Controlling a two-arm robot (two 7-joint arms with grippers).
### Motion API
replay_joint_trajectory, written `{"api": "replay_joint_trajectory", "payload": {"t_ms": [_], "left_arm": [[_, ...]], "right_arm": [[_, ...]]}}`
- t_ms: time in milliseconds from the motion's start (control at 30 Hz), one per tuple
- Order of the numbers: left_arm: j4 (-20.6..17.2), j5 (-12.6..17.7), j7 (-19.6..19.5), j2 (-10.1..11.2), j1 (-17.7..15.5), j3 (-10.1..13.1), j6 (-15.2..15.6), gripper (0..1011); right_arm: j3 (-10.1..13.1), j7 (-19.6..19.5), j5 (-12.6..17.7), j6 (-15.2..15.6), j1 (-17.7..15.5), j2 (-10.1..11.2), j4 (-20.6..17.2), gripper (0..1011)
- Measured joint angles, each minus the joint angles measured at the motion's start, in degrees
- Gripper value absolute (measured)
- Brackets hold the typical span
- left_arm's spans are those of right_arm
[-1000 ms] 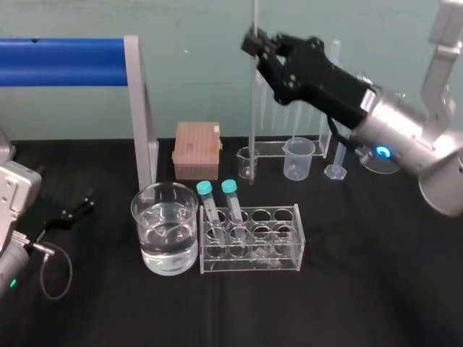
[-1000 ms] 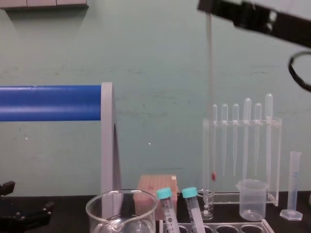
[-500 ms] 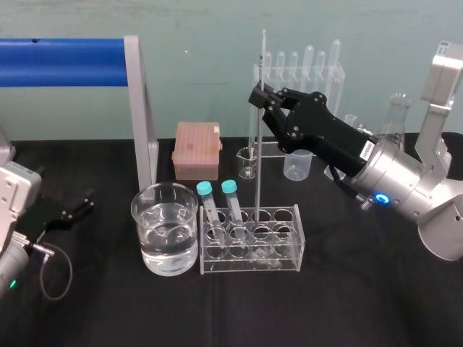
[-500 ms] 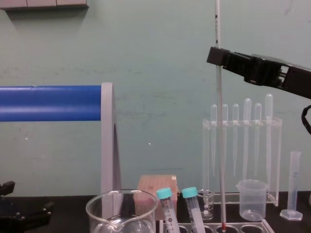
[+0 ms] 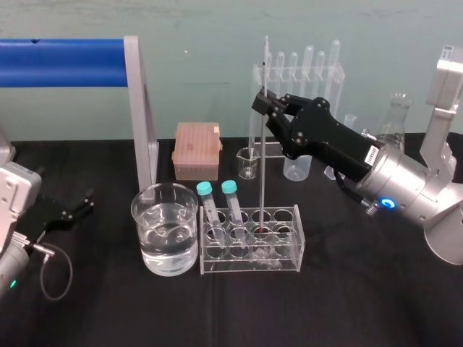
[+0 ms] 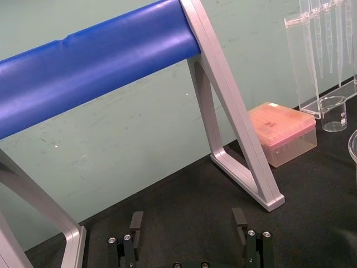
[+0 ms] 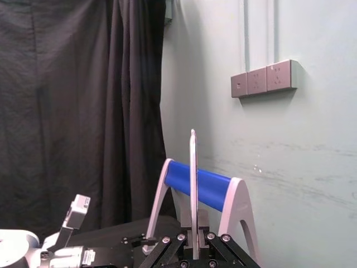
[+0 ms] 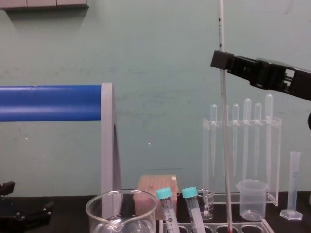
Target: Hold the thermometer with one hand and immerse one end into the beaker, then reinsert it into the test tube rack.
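Black tabletop (image 5: 347,296) under a pale green wall (image 5: 202,22), with a bright blue bar (image 5: 61,61) on a grey frame (image 5: 141,108) at ten o'clock. Clear glass thermometer (image 5: 262,166) tipped with a red bulb (image 5: 258,231); black right gripper (image 5: 264,105) on a silver wrist (image 5: 401,184) ringed in glowing blue, black again the left gripper (image 5: 88,201) at nine o'clock. Colourless beaker (image 5: 166,249) and pale translucent test tube rack (image 5: 249,262) at centre, teal caps (image 5: 205,188) on two tubes, a salmon-pink box (image 5: 196,148) at twelve o'clock of the beaker.
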Motion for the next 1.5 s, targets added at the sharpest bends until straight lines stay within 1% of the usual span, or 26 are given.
{"api": "replay_joint_trajectory", "payload": {"t_ms": [267,733,1000,1200,1500], "left_arm": [[0.0,0.0,0.0,0.0,0.0,0.0,0.0,1008],[0.0,0.0,0.0,0.0,0.0,0.0,0.0,1008],[0.0,0.0,0.0,0.0,0.0,0.0,0.0,1008],[0.0,0.0,0.0,0.0,0.0,0.0,0.0,1008],[0.0,0.0,0.0,0.0,0.0,0.0,0.0,1008]], "right_arm": [[0.2,-0.3,0.1,0.4,-0.4,-0.1,0.9,53],[-1.1,0.3,-1.5,0.4,0.9,-1.4,5.7,53],[-2.3,0.8,-3.1,0.5,1.8,-2.2,8.4,53],[-3.0,1.3,-4.3,-0.2,2.4,-2.9,10.1,53],[-3.9,2.4,-6.5,-1.2,3.4,-3.3,11.5,53]]}}
